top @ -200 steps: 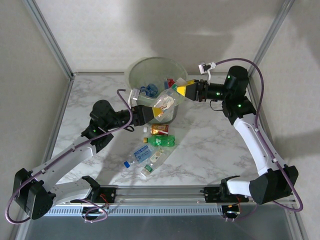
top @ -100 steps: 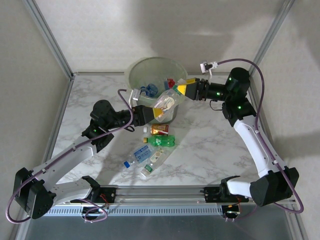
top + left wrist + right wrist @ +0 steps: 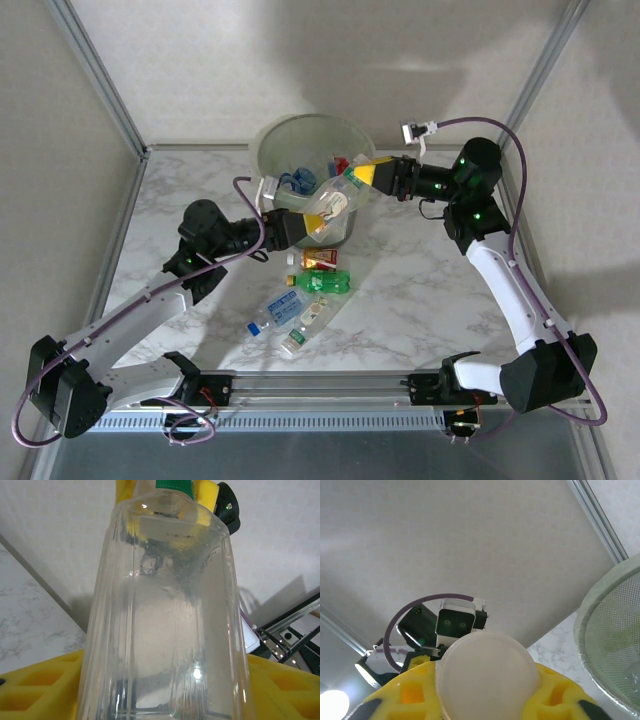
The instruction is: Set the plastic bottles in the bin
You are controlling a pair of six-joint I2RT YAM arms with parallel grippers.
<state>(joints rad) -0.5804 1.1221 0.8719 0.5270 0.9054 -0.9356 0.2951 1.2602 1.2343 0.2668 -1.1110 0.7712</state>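
My right tool [image 3: 364, 174] has stayed about where it was, and its yellow fingers have pressed together on the white cap [image 3: 487, 672] of the clear bottle [image 3: 330, 203]. My left tool [image 3: 315, 222] pinches the same bottle around its body. The bottle is see-through with ribbed sides, a white and yellow label, and a green band at the neck. It hangs tilted, off the bench [image 3: 430, 270], by the near side of the round, pale-green, translucent bin. Nearer me on the bench lie a brown-labelled bottle [image 3: 320, 260], a green bottle [image 3: 326, 282], a blue-labelled bottle [image 3: 280, 308] and a white-labelled bottle [image 3: 306, 326].
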